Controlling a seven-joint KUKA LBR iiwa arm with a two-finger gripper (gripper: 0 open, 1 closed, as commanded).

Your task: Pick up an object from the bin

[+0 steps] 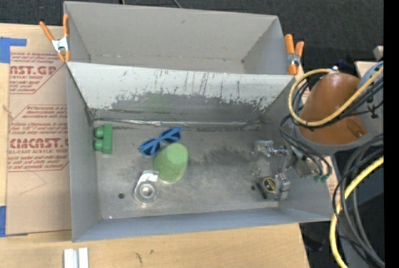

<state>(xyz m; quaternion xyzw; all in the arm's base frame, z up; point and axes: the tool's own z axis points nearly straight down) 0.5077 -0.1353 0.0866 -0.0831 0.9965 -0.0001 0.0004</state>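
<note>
My gripper [272, 168] is low in the right end of the bin, near the front right corner. Its two metal fingers stand apart, one toward the back and one toward the front, with nothing visibly between them. A small dark round thing with a brassy ring [269, 184] lies right beside the front fingertip; I cannot tell if they touch. The other loose things lie well to the left: a pale green cup [171, 162] on its side and blue sunglasses [160, 139] just behind it.
A shiny clear-and-silver round piece [146, 189] lies front left of the cup. A green block [103, 139] sits against the left wall. The arm with its orange cover and cables hangs over the bin's right rim.
</note>
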